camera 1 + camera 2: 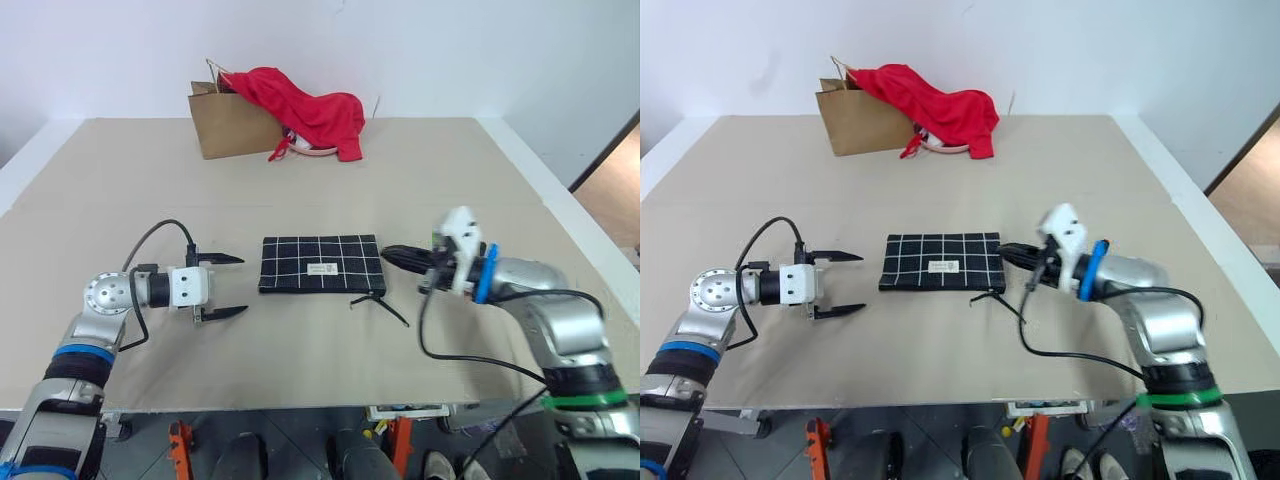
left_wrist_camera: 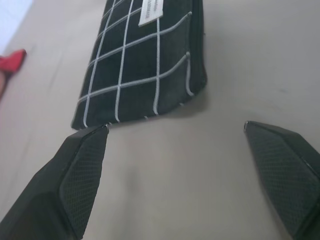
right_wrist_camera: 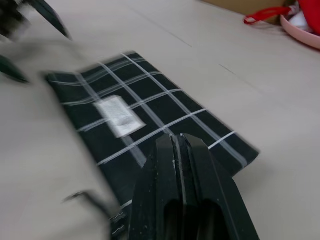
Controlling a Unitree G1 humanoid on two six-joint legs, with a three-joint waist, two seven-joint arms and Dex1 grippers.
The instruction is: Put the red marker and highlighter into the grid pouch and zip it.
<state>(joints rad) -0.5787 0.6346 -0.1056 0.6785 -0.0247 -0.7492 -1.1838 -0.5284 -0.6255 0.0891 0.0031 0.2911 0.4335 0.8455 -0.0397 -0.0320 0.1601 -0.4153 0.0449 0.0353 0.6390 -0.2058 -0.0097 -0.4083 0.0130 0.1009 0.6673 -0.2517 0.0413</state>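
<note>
Right, the pouch (image 1: 322, 263) lies flat in the middle of the table (image 1: 470, 180), between both grippers, long side across. It's black fabric with thin white grid lines and a small white label on its face. The zipper runs along the near edge, and the cord pull (image 1: 380, 303) trails off the near right corner onto the table.

Left gripper (image 1: 222, 285) sits just beside the pouch's left end, jaws spread wide, nothing in them. From its wrist view the 2 fingertips (image 2: 82, 165) frame the pouch's short edge without touching it. Right gripper (image 1: 400, 256) is at the pouch's right end, jaws pressed together and empty, tips right by the edge; whether they touch the fabric I cannot tell.

By the look of it the pouch is soft and light, so it'll likely slide or bunch if pulled at 1 end only. Best bet: pin a corner with 1 gripper while the other takes the cord pull, which is thin and floppy, so a pinch close to the slider looks safer.

Marker and highlighter? I can't spot either, and the zipper's state isn't clear, so I can't call how far along this is. At the back, a paper bag (image 1: 225, 125) with a red cloth (image 1: 315, 112) draped over it, well apart from the action.
</note>
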